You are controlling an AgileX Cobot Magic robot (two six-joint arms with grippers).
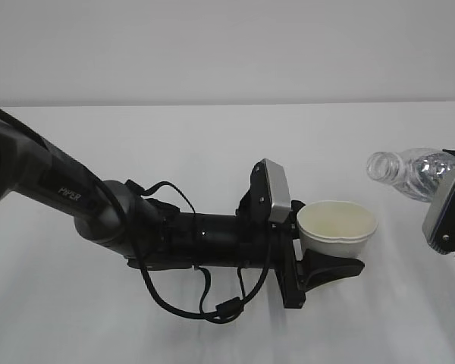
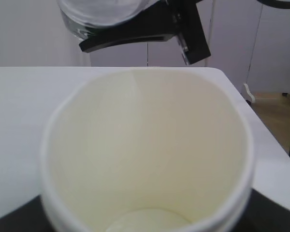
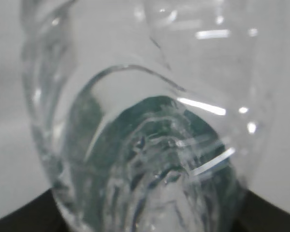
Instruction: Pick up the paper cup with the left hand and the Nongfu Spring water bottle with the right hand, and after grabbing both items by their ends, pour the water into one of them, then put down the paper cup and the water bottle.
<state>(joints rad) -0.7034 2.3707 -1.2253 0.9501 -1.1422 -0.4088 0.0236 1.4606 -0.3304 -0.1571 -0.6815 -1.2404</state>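
My left gripper (image 1: 340, 244), on the arm marked "PIPER", is shut on the white paper cup (image 1: 337, 226) and holds it above the table with its mouth up. In the left wrist view the paper cup (image 2: 145, 145) fills the frame, cream inside, with dark fingers (image 2: 275, 215) at its sides. The clear Nongfu Spring water bottle (image 1: 409, 171) lies tilted at the right, its open mouth pointing left, above and to the right of the cup's rim. My right gripper (image 1: 450, 170) is shut on the bottle's far end. The bottle (image 3: 150, 145) fills the right wrist view, a dark green patch showing through. No stream of water shows.
The white table (image 1: 212, 152) runs back to a pale wall. Loose black cables (image 1: 205, 303) hang under the left arm. The table's right edge and a floor beyond it (image 2: 275, 111) show in the left wrist view.
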